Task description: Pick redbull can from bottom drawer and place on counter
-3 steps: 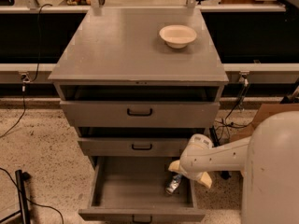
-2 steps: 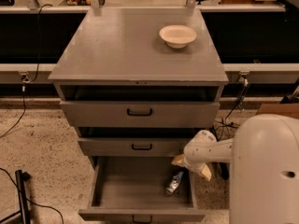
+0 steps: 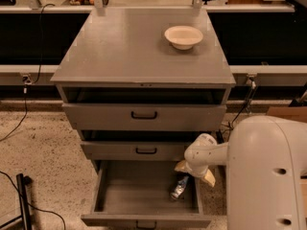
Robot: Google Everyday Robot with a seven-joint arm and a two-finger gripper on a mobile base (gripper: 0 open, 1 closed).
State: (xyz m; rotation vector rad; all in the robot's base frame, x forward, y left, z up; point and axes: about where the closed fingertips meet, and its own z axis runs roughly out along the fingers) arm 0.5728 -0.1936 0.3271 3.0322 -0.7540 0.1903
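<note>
The redbull can, silver and blue, lies tilted on the floor of the open bottom drawer, near its right wall. My gripper hangs over the drawer's right rear corner, just above and to the right of the can's upper end. Its yellowish fingers are spread apart and hold nothing. The white wrist joins it from the right, and the large white arm link fills the lower right. The grey counter tops the cabinet.
A round cream bowl sits on the counter's back right. The two upper drawers stand slightly pulled out above the gripper. A black stand and cables lie on the speckled floor at left. A cardboard box is at right.
The large arm link has swung left and grown in view. The gripper has shifted slightly down over the drawer's right end. The can has not moved.
</note>
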